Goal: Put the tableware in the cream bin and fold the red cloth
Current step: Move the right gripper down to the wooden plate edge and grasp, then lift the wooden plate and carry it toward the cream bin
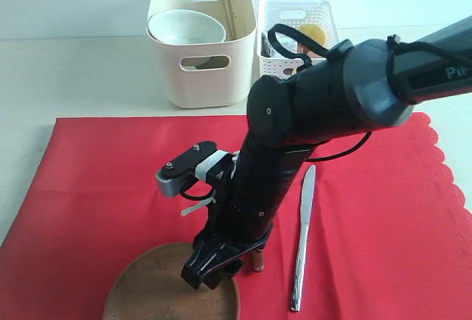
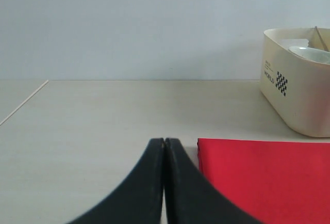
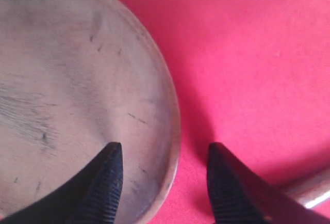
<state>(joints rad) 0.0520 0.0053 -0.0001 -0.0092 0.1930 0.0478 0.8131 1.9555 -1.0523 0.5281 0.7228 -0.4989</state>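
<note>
Right wrist view: shows the right gripper (image 3: pixel 164 149) parted, gripping nothing, straddling the rim of the round brown plate (image 3: pixel 67 79), one finger over wood, the other over the red cloth (image 3: pixel 247 53). Outward, finds the long silver table knife (image 1: pixel 302 239) lying on the cloth beside that arm. Farther back, finds the cream bin (image 1: pixel 199 77) holding the pale green-white bowl (image 1: pixel 184 29) and wooden chopsticks (image 1: pixel 230 7). Shows the left gripper (image 2: pixel 164 141) pressed closed over bare table (image 2: pixel 103 121) beside the cloth's corner.

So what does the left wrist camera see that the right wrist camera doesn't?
Only the left wrist view shows the cream bin, the bare table and a shut left hand. Only the right wrist view shows the round brown plate, with the open right hand straddling its rim. Both show the red cloth.
</note>
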